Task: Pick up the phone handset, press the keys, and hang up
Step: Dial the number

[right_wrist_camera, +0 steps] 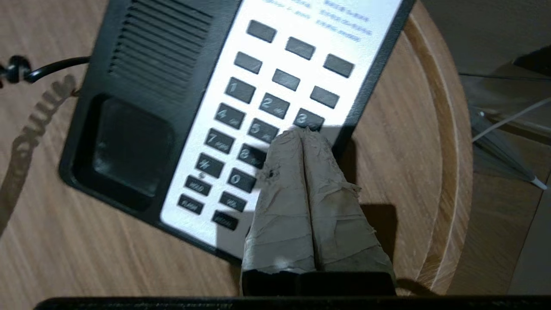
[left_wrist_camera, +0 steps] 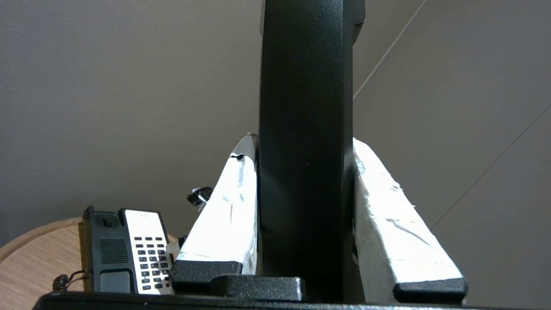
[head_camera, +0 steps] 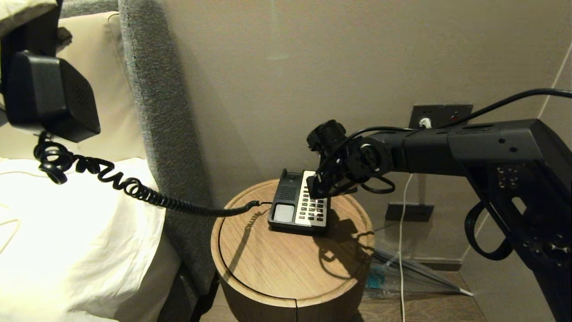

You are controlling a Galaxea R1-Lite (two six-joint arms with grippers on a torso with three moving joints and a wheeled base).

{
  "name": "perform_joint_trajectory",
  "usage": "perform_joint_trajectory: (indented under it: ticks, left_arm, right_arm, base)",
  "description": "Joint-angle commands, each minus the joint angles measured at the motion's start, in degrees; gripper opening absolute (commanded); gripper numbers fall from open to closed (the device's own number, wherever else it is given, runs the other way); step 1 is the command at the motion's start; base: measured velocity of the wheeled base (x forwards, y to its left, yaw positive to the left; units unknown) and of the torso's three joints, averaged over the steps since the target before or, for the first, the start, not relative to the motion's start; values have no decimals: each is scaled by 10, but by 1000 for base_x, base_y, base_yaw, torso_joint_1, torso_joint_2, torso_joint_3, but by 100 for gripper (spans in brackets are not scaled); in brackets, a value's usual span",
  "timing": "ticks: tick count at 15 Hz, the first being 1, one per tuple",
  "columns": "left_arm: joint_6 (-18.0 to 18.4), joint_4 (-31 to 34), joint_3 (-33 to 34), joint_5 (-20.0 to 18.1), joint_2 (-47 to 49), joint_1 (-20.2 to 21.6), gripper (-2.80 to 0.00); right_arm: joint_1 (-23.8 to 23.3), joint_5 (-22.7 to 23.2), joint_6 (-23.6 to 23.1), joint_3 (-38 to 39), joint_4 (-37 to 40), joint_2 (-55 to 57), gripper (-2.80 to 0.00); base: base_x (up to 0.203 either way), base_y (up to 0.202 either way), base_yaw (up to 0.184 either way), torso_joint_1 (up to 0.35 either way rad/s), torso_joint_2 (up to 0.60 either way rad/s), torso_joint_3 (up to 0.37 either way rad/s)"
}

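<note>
The phone handset (left_wrist_camera: 305, 150) is held off the base, clamped between the two taped fingers (left_wrist_camera: 224, 215) of the left end effector (left_wrist_camera: 301, 181), up at the robot's left over the bed (head_camera: 76, 232); its coiled cord (head_camera: 134, 190) stretches down to the phone base (head_camera: 298, 203) on the round wooden surface (head_camera: 286, 259). The right end effector (right_wrist_camera: 303, 133) has its fingers pressed together, holding nothing, tips over the keypad (right_wrist_camera: 262, 116) just beside the 3 and 5 keys. The step in hand looks like key pressing. To do it well, come straight down on one key with the closed tip, push lightly so the base does not slide, lift clear before the next key, and keep the left arm steady so the cord stays slack
</note>
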Motion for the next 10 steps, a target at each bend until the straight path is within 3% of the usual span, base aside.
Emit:
perform_joint_trajectory:
  ticks: [1, 5, 10]
  left_arm:
    - [-3, -2, 0, -2, -1, 0, -280]
    - [-2, -2, -4, -2, 0, 0, -280]
    - [-3, -2, 0, -2, 0, -1, -280]
  right_arm:
    - [3, -9, 1, 1, 1, -3, -280]
    - [3, -35, -2, 0, -4, 10, -280]
    - [9, -36, 0, 1, 2, 13, -280]
  base:
    - [0, 0, 0, 0, 0, 0]
    - [0, 0, 0, 0, 0, 0]
    - [0, 0, 0, 0, 0, 0]
